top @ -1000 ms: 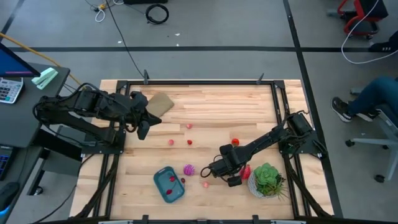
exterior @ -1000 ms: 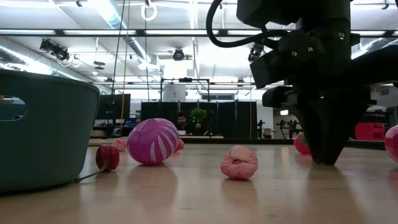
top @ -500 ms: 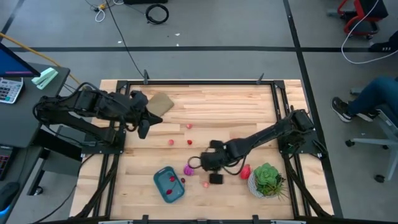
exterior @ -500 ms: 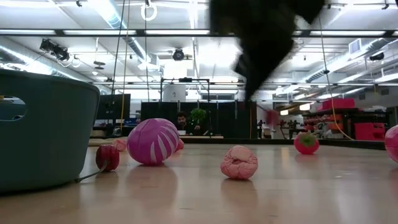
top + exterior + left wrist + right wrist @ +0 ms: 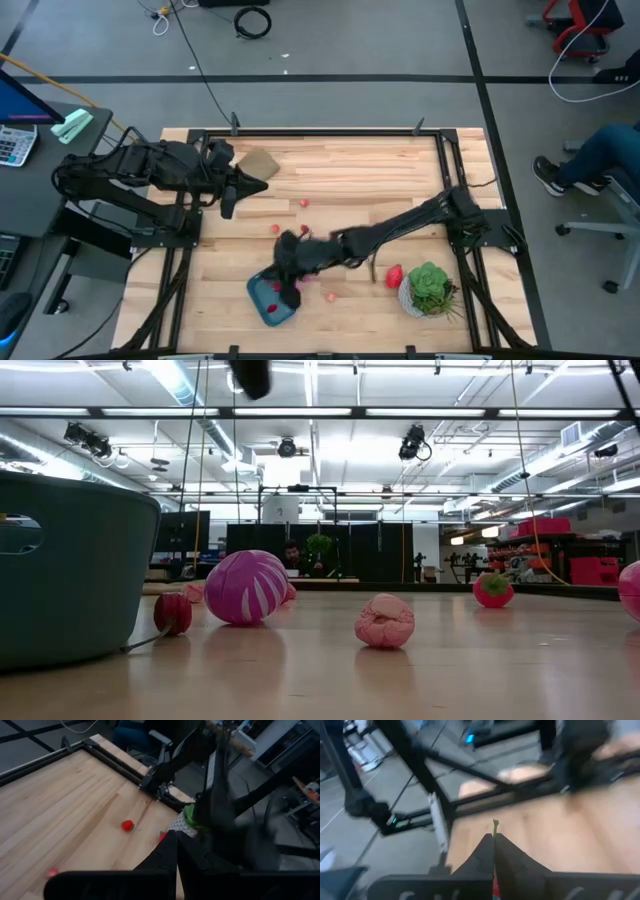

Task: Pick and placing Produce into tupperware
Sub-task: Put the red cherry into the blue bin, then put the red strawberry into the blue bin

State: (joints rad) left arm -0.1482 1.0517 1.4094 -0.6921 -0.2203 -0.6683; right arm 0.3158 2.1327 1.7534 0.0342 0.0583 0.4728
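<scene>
The teal tupperware [image 5: 268,300] sits near the table's near edge with red pieces inside and shows as a tall wall [image 5: 75,580] in the low view. My right gripper [image 5: 291,288] hovers over its right rim, shut on a small red piece with a green stem [image 5: 495,826]. Loose produce rests on the wood: a magenta ball [image 5: 245,587], a pale pink piece [image 5: 384,621], a red strawberry [image 5: 395,275], and small red ones [image 5: 275,229] [image 5: 304,202]. My left gripper [image 5: 176,842] waits shut near the tan piece [image 5: 258,163]. My right gripper pinches a small red piece [image 5: 494,887] between its two shut fingers, and the green stem sticks out past the fingertips. The piece is lifted clear of the table, above the tupperware. The fingers hide most of it.
A green leafy plant in a white pot [image 5: 430,288] stands near the table's right near corner. A black frame [image 5: 330,131] rims the table. The right arm [image 5: 400,225] lies stretched across the table's middle. Bare wood lies toward the far edge.
My right gripper has swept from beside the plant toward the table's left, past the pink and magenta pieces, to above the tupperware. It has risen almost out of the low view. Apart from the small red piece it picked up, the produce on the table has stayed put.
</scene>
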